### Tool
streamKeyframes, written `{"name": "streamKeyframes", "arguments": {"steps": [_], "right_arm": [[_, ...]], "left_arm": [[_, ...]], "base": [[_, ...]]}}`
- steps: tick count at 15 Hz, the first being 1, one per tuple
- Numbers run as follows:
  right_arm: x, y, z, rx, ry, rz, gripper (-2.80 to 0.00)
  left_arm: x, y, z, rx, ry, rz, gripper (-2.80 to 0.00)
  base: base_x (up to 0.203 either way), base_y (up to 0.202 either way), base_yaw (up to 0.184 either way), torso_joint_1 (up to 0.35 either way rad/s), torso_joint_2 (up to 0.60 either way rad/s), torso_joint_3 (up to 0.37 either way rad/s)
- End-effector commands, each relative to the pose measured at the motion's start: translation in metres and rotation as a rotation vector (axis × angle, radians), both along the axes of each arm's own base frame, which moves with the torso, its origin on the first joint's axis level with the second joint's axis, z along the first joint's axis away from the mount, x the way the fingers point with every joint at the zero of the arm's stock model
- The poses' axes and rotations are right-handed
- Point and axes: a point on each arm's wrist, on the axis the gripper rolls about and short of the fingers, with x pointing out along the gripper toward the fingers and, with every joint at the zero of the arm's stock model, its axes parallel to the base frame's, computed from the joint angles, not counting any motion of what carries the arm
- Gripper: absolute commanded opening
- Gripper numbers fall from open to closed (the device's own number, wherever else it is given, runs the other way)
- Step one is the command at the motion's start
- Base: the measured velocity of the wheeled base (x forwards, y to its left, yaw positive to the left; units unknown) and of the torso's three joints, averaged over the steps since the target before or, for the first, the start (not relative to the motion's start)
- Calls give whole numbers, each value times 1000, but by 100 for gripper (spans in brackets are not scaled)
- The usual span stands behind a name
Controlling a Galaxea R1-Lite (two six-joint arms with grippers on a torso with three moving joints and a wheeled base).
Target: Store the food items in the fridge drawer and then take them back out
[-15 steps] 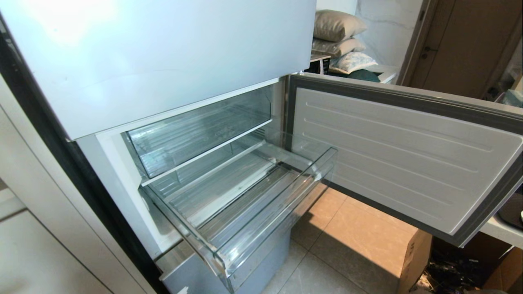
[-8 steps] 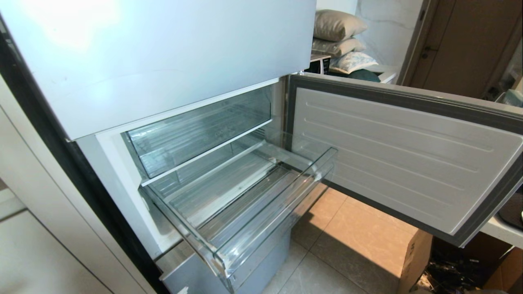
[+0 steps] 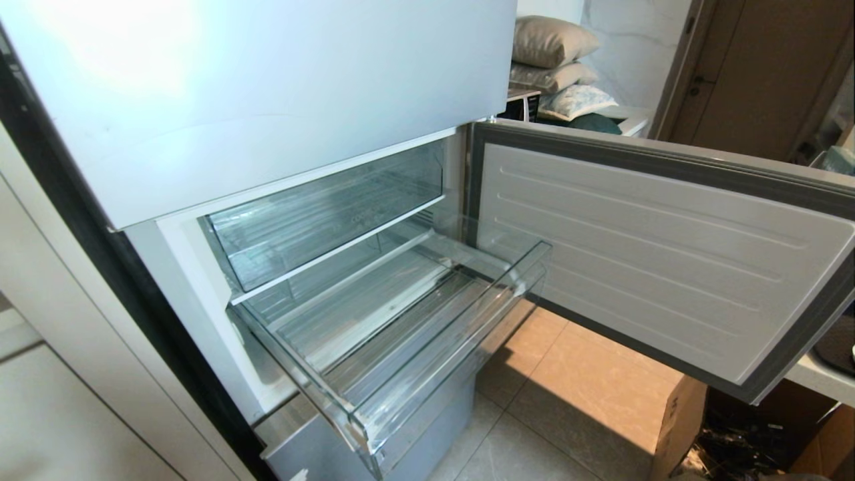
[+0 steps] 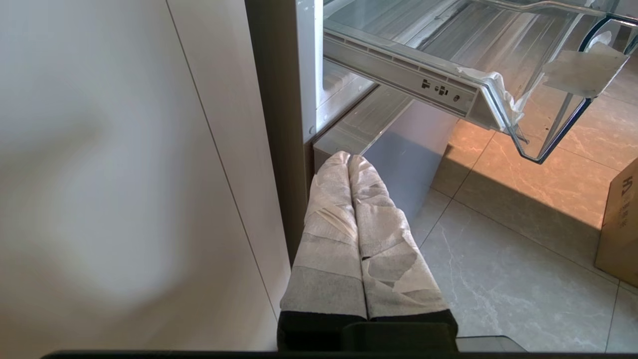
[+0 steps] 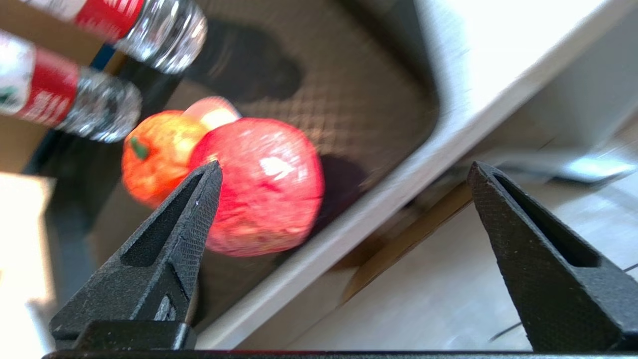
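The fridge drawer (image 3: 461, 337) is pulled out below the upper compartment, and its ribbed floor holds nothing; its side rail and front corner (image 4: 498, 94) also show in the left wrist view. The food items lie together on a dark tray (image 5: 349, 75): a shiny red apple (image 5: 269, 184) touching a round orange-red fruit (image 5: 154, 149). My right gripper (image 5: 345, 167) hangs open above the tray's edge, its one fingertip (image 5: 209, 189) in front of the apple, holding nothing. My left gripper (image 4: 348, 158) is shut and empty, parked low beside the fridge base. Neither arm shows in the head view.
The fridge door (image 3: 654, 267) stands swung open to the right. A cardboard box (image 3: 678, 421) sits on the tiled floor beneath it. Two water bottles (image 5: 159, 25) (image 5: 75, 94) lie near the tray. A smaller clear compartment (image 3: 320, 214) sits above the drawer.
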Motion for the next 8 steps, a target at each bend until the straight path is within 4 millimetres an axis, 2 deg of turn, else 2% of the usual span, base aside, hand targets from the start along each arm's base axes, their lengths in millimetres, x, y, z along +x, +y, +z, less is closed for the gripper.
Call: {"name": "streamKeyframes", "arguments": {"steps": [1, 4, 8], "right_arm": [[6, -11, -7, 45, -33, 21, 0], [10, -19, -1, 115, -112, 54, 0], [23, -25, 9, 180, -114, 88, 0]], "left_arm": [[0, 0, 0, 0, 1, 1, -280], [0, 0, 0, 0, 1, 1, -280], [0, 0, 0, 0, 1, 1, -280]], "base": [[0, 0, 0, 0, 0, 0], [0, 0, 0, 0, 0, 0], [0, 0, 0, 0, 0, 0]]}}
